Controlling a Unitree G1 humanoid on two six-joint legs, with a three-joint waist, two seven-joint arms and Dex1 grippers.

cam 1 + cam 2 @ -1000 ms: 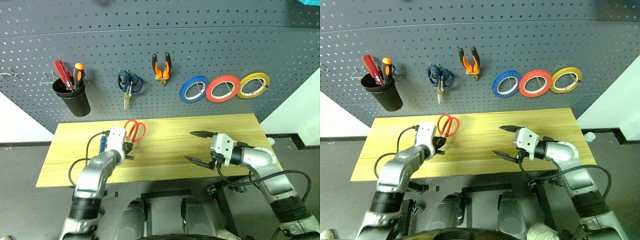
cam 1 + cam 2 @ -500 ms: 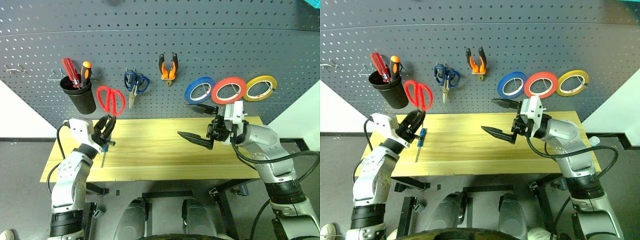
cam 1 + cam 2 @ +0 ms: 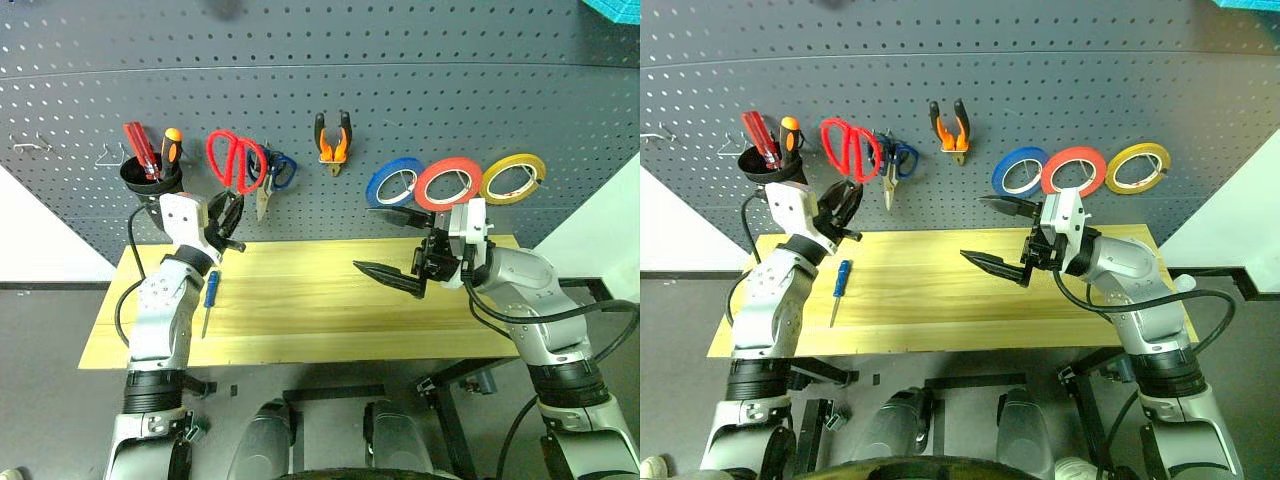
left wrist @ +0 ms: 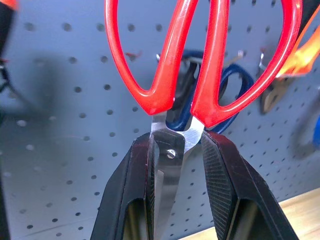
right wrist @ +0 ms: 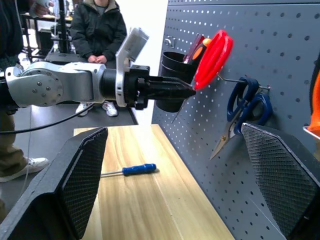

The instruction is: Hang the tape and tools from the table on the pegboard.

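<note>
Left gripper (image 3: pixel 232 222): raised in front of the pegboard (image 3: pixel 420 90), its black fingers (image 4: pixel 220 185) clamped on the blades of the red-handled scissors (image 3: pixel 234 160) near the pivot.
Red-handled scissors: held upright, handles uppermost, against the board just beside the blue-handled scissors (image 3: pixel 275 172) that hang on a hook; whether the red handles touch a hook cannot be told.
Right gripper (image 3: pixel 392 244): held above the table (image 3: pixel 330 310), pointing toward the left arm, jaws spread wide and empty.
Blue-handled screwdriver (image 3: pixel 209 298): flat on the table's left side, below the left gripper.
Pliers (image 3: pixel 332 142): hanging on the board, handles up.
Tape (image 3: pixel 448 183): the red-orange ring hangs between a blue ring (image 3: pixel 394 183) and a yellow ring (image 3: pixel 512 173).
Black cup (image 3: pixel 152 183): on the board at left, holding red and orange screwdrivers (image 3: pixel 146 150).
Background: a person (image 5: pixel 98 35) in dark clothing sits beyond the table's end.
</note>
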